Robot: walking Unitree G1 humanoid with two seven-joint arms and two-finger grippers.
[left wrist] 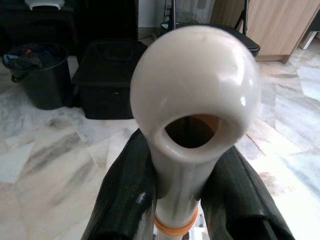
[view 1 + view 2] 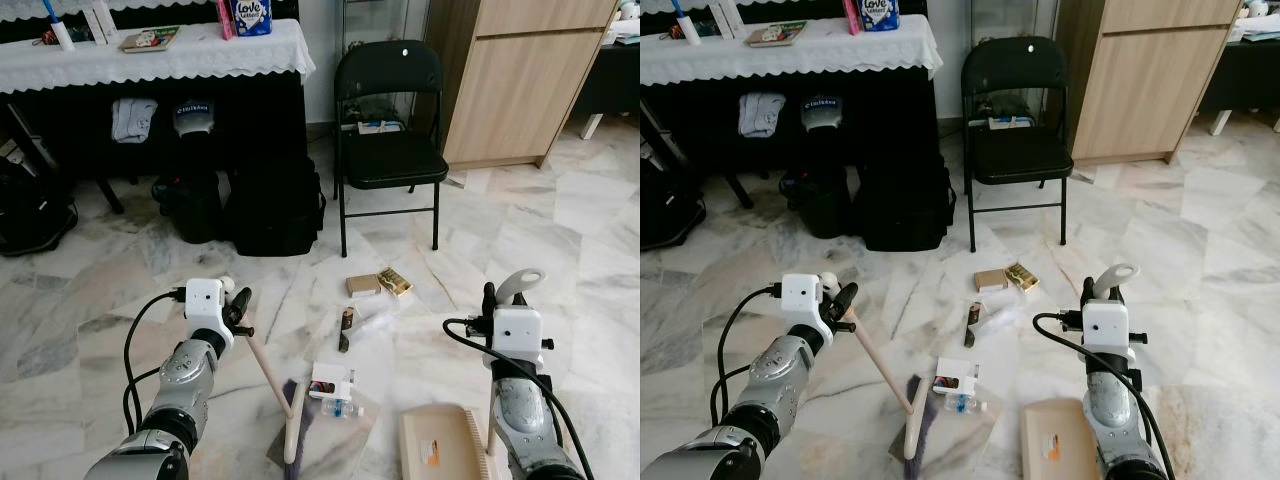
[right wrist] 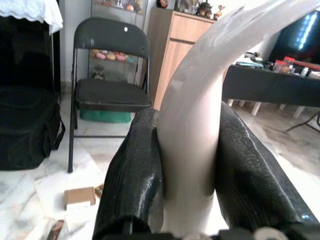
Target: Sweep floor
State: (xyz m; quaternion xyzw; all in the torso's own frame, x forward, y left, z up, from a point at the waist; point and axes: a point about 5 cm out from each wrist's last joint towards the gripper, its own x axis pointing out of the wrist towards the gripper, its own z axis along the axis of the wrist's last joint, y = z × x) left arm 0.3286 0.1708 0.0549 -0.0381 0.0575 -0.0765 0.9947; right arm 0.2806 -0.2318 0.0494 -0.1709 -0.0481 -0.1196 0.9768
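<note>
Head camera, left eye: a white and grey marble floor (image 2: 560,250) with two silver robot arms reaching in from below. The left gripper (image 2: 238,308) is clenched around the top of one cream broom with a pale wooden handle (image 2: 270,372); the handle slants down to a brush head resting on the floor between the arms. The right gripper (image 2: 490,303) is clamped on the curved white handle (image 2: 520,281) of one beige plastic dustpan (image 2: 440,445), which lies flat on the floor just beside the right arm. Litter lies scattered on the floor: one small brown cardboard box (image 2: 362,285), one yellowish packet (image 2: 394,282) touching it, one dark brown strip (image 2: 345,329), one white card packet (image 2: 331,380) and one small clear bottle (image 2: 343,408). Behind stands one black folding chair (image 2: 388,110), one light wooden cabinet (image 2: 520,80), and one table with a white lace cloth (image 2: 150,60), with dark bags beneath it.

Right eye: the same scene.

Left wrist camera: two black fingers (image 1: 127,195) pinch the broom's cream shaft just below its rounded, hollow cap (image 1: 196,90). One black bin (image 1: 42,75) holds bundled dark material, too blurred to identify.

Right wrist camera: two black fingers (image 3: 135,170) squeeze the white dustpan handle between them, with the chair and cardboard box beyond.
</note>
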